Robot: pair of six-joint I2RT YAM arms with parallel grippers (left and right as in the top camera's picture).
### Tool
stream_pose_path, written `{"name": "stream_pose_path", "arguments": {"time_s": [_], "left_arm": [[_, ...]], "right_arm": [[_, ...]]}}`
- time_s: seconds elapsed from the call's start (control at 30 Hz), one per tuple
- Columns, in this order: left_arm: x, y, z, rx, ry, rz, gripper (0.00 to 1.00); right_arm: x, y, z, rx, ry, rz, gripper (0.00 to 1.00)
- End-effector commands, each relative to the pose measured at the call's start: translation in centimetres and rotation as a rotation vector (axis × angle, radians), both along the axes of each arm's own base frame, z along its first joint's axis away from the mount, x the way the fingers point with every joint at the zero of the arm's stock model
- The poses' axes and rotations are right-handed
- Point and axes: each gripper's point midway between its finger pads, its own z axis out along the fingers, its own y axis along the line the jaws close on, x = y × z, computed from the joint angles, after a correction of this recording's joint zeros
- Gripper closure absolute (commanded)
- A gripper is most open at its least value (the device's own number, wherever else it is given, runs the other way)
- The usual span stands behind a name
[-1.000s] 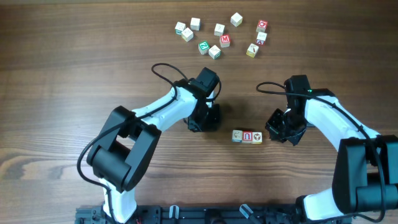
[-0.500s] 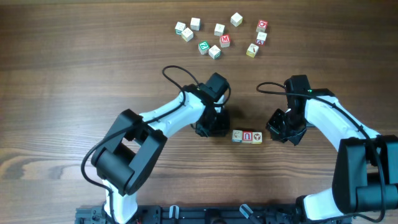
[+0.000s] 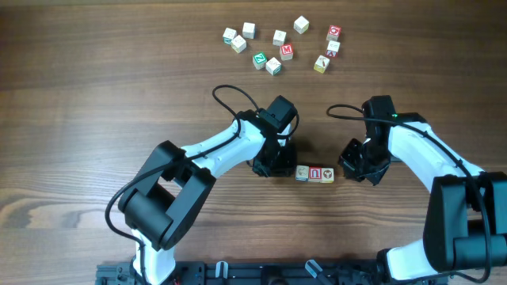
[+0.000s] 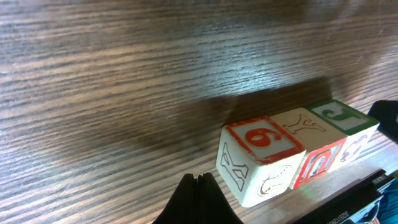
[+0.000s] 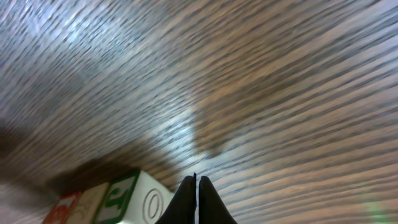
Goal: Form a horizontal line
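There are three small wooden letter cubes [image 3: 315, 173] in a row, eleven loose wooden cubes [image 3: 279, 37], and two white-and-black robot arms [image 3: 230, 146].

The table [image 3: 95, 95] is dark, streaky-grained wood with a soft sheen that catches light, the three lined-up letter cubes [image 4: 298, 146] are pale smooth wood with matt printed faces, and the arms [image 3: 222, 145] wear glossy white plastic shells over matt black joints.

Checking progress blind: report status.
Left gripper shut, right gripper shut, both empty. Row of three small wooden letter cubes, touching, between them. Nothing in the way.
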Motion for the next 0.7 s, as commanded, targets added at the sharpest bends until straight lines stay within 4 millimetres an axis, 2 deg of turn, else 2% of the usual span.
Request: {"name": "stream_pose_path", "arguments": {"time_s": [0.0,0.67], "left_arm": [[0.25,-0.48,-0.04,-0.016,-0.002,-0.012,0.96],[0.56,-0.76,0.04,-0.026,-0.009,0.001,0.95]], "right_arm": [[-0.39,0.76,-0.12,0.043,0.022,-0.018,0.95],[-0.09,1.54,0.08,0.088,0.011,-0.019,0.95]]}}
